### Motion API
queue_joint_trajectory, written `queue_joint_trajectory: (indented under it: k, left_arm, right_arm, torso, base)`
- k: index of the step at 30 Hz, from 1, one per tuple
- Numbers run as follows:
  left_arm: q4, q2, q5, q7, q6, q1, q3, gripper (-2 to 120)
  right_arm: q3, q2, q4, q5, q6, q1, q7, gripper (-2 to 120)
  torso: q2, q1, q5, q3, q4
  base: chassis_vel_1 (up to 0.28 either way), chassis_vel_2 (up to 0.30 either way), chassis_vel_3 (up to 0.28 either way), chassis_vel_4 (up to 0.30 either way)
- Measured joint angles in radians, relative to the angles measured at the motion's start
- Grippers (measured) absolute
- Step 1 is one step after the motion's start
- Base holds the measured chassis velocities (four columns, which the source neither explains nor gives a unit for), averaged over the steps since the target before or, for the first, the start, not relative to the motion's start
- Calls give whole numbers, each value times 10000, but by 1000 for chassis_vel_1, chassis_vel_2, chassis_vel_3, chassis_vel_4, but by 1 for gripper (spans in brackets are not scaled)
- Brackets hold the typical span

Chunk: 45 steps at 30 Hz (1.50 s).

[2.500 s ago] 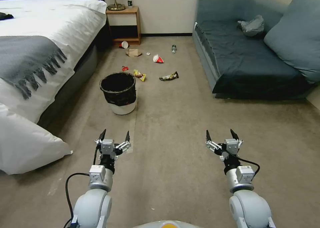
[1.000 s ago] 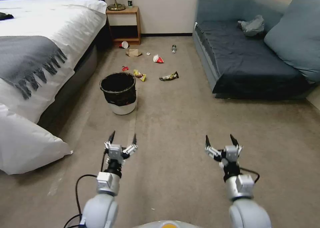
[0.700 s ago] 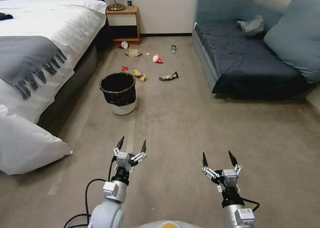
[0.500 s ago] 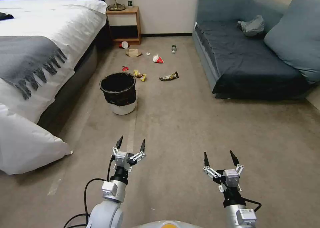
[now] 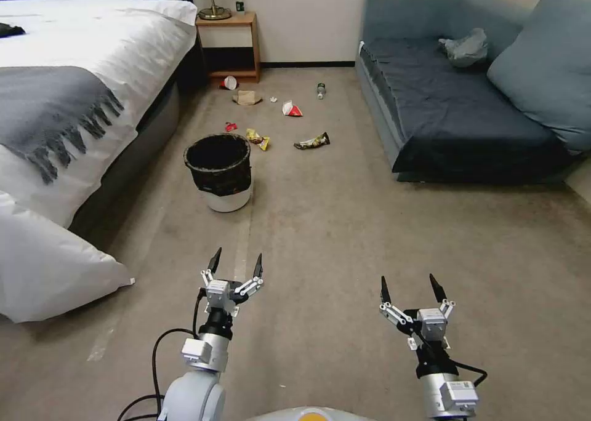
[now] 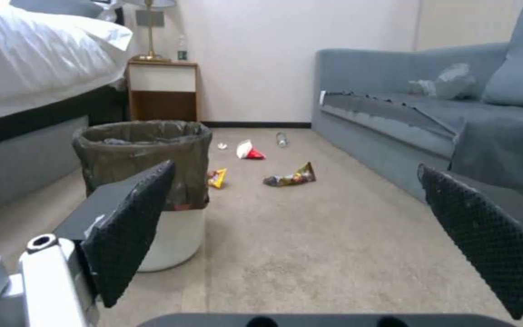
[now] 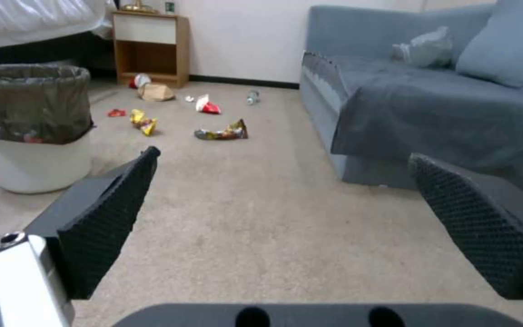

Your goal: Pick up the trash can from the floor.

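Observation:
The trash can [image 5: 220, 172] is a small round white bin with a black liner folded over its rim, standing upright on the beige carpet floor [image 5: 320, 224] beside the bed. My left gripper [image 5: 236, 261] hangs open low over the carpet, well short of the can and slightly right of it. My right gripper [image 5: 411, 287] is open too, farther right and nearer to me. The left wrist view shows the trash can [image 6: 143, 181] ahead past one of the fingers [image 6: 130, 229]. In the right wrist view the trash can [image 7: 32, 122] stands off to one side.
A white bed [image 5: 74, 88] with a grey throw and a fallen pillow [image 5: 49, 267] lines the left. A blue sofa [image 5: 468, 95] fills the right. Wrappers and litter [image 5: 313, 141] lie on the carpet beyond the can, before a wooden nightstand [image 5: 229, 45].
Both arms have drawn back toward me and lowered since the earliest frame, the left one shifting right. Both grippers stayed open. The trash can has not moved.

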Motion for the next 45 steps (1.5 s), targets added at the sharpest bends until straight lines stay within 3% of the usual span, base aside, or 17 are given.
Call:
queue_joint_trajectory:
  k: [32, 37, 45]
  left_arm:
    - [215, -81, 6, 163, -509, -114, -5, 99]
    - [215, -46, -122, 136, -509, -122, 9, 99]
    - [213, -66, -121, 83, -500, -118, 45, 99]
  right_arm:
    - [-75, 29, -15, 211, -63, -2, -82, 100]
    - [-20, 84, -120, 293, 649, 175, -159, 100]
    - [135, 67, -167, 275, 854, 112, -398, 100]
  torso:
    - [0, 0, 0, 0, -3]
    - [0, 0, 0, 0, 0]
    - [0, 0, 0, 0, -2]
  base:
    - [34, 41, 44, 40]
    - [0, 0, 0, 0]
    - [0, 0, 0, 0]
